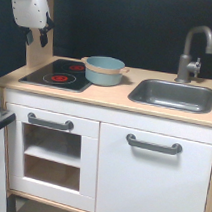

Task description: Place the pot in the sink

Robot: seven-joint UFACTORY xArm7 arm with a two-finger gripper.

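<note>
The light blue-grey pot (104,70) with a tan band under its rim stands upright on the wooden counter, at the right edge of the black stovetop (58,74). The dark grey sink (173,94) is set into the counter to the exterior view's right of the pot, with a grey curved faucet (192,50) behind it. My gripper (37,37) hangs from the white arm at the top left, high above the stovetop's far left corner and well apart from the pot. Its two dark fingers (44,37) stand apart, empty.
A wooden upright panel (38,53) rises behind the stovetop just under the gripper. The white cabinet below has an oven door with a grey handle (49,122) and a cupboard door with a handle (153,144). A dark wall stands behind the counter.
</note>
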